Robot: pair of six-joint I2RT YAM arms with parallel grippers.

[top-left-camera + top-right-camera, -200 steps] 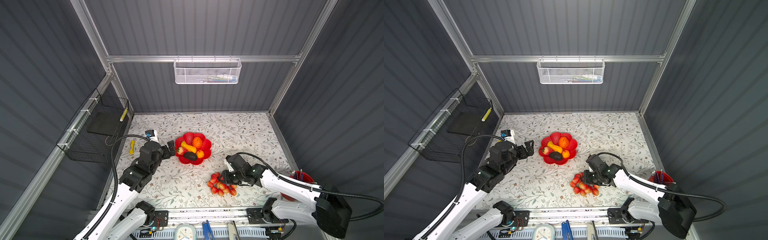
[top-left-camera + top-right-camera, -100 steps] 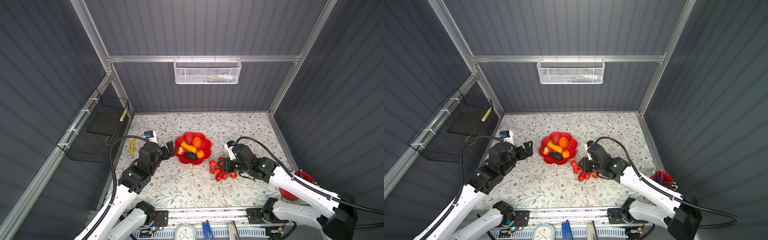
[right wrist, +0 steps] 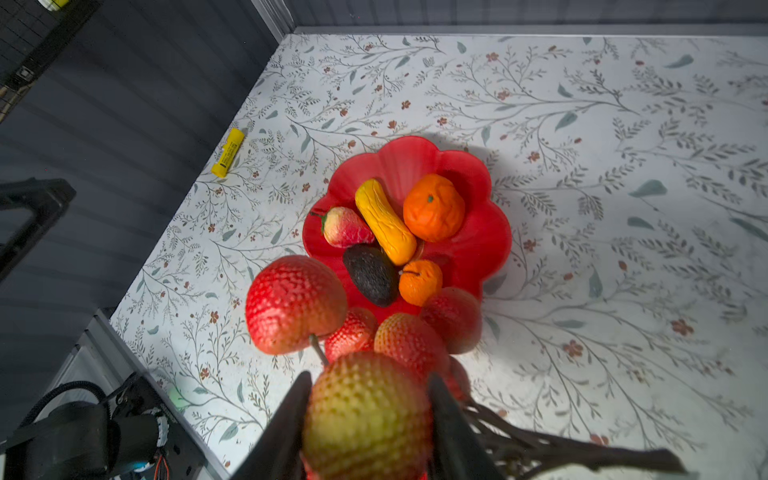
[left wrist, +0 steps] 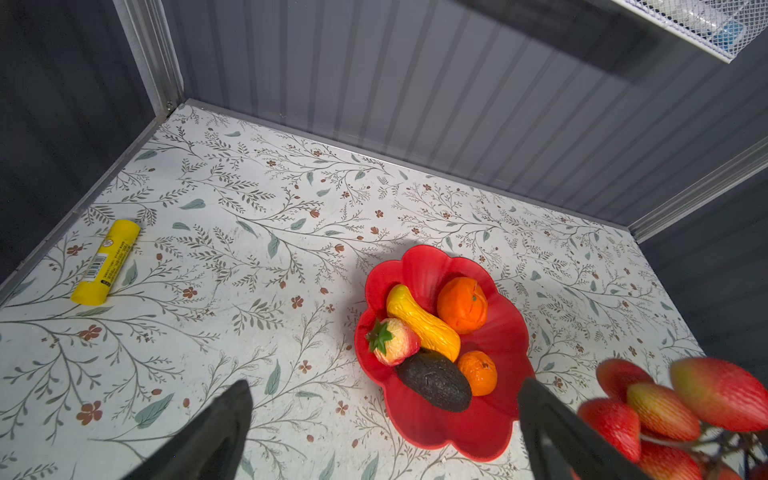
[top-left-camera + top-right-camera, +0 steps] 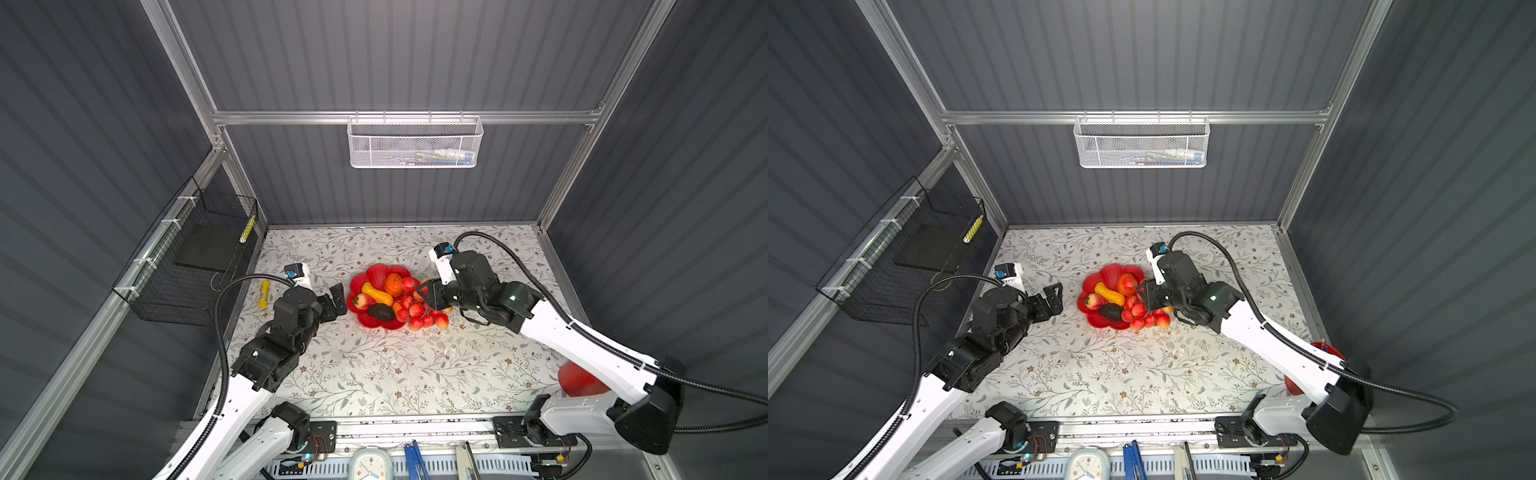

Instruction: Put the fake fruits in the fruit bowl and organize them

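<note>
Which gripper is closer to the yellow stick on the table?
Left. The left gripper, open, sits between the yellow stick and the fruit bowl; the right gripper, shut on the berry bunch, is over the bowl's opposite edge.

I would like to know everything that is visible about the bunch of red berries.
The bunch of red berries is a cluster of oval pieces with bumpy, plastic-looking skin. They are red fading to yellow-green and joined by thin brown twigs. The right hand is shut on one yellowish berry, gripping it from both sides. The rest hang over the edge of the red bowl nearest that arm, some of them past the rim, above the table. Whether any berry touches the bowl cannot be told.
</note>
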